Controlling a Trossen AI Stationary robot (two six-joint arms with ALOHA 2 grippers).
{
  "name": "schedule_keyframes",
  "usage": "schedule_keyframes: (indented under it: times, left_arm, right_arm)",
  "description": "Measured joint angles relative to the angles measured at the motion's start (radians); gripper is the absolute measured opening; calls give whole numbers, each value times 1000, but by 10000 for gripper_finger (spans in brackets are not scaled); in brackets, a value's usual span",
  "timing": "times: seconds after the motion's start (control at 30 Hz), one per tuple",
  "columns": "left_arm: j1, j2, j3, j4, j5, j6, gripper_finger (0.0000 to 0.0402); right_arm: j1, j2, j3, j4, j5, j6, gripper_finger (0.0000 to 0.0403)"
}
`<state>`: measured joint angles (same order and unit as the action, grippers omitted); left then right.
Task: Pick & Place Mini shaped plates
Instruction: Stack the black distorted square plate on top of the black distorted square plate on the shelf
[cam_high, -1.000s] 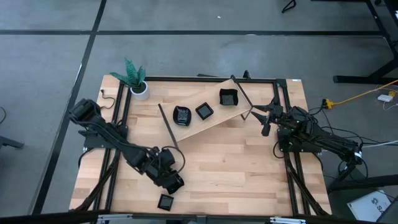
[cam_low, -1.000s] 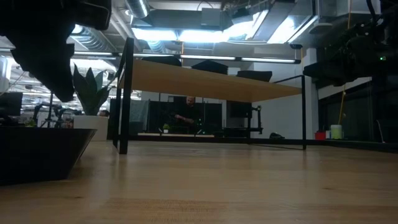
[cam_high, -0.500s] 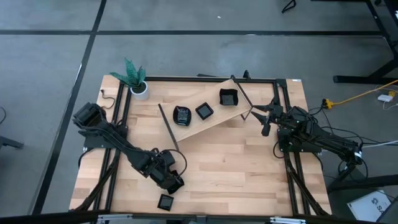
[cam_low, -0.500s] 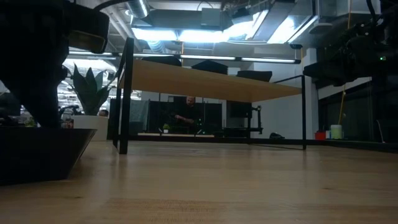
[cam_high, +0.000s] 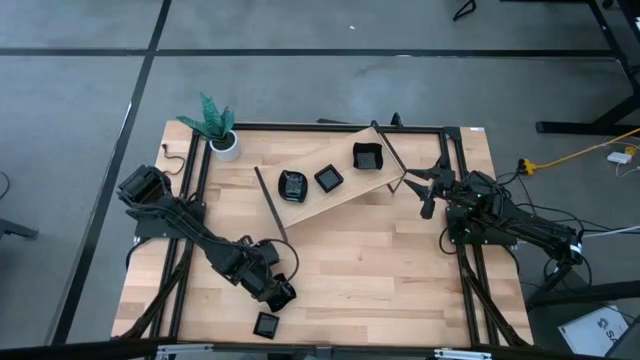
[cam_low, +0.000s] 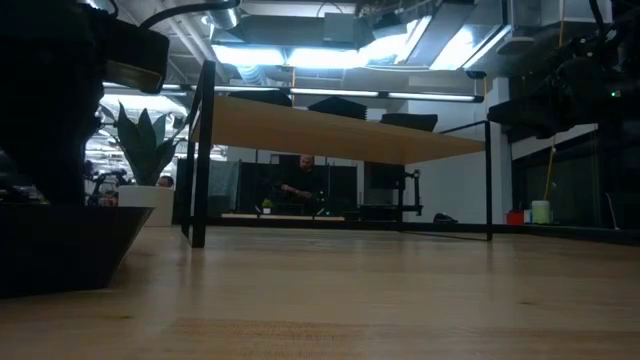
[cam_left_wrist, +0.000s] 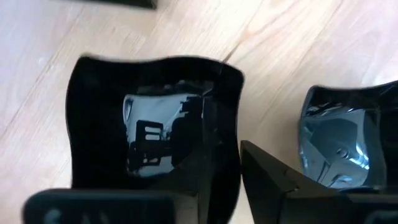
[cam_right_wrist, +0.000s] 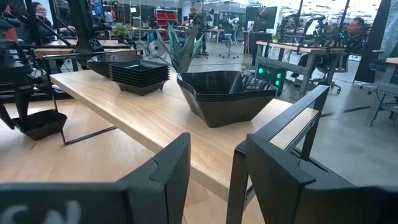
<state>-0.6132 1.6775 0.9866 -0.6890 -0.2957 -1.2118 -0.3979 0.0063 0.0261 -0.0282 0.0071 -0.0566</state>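
Two small glossy black mini shaped plates lie on the wooden table near its front edge. One square plate with a wavy rim (cam_left_wrist: 155, 118) sits under my left gripper (cam_left_wrist: 221, 177), which points steeply down and hides it in the high view (cam_high: 280, 296). The gripper is open, one finger over the plate's hollow and one outside its side wall. The second plate (cam_high: 266, 324) lies free beside it (cam_left_wrist: 348, 143). More black plates sit in three stacks (cam_high: 328, 178) on a raised wooden shelf (cam_high: 345, 200). My right gripper (cam_high: 428, 195) waits open at the right (cam_right_wrist: 214, 180). My left gripper comes from above, slanting toward the near edge, and straddles the square plate's side wall (cam_left_wrist: 236, 124), one finger inside and one outside. I cannot tell whether either finger touches the wall. The plate rests flat on the table.
A white pot with a green plant (cam_high: 225, 143) stands at the far left corner. The black frame's bars (cam_high: 270, 205) hold up the slanted shelf across the table's far half. Bare wood lies between the shelf and the near edge (cam_high: 390, 290).
My left gripper has sunk toward the table and tipped more steeply down, dropping behind the near plate in the low view. Both plates near the front edge have stayed where they were.
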Motion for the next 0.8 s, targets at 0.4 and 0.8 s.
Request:
schedule_keyframes:
  times: [0.4,0.8]
  left_arm:
    - [0,0,0,-15,5,-6,4]
    - [-2,-60,0,195,-31,127,3]
  right_arm:
    - [0,0,0,0,0,0,154]
    - [0,0,0,0,0,0,154]
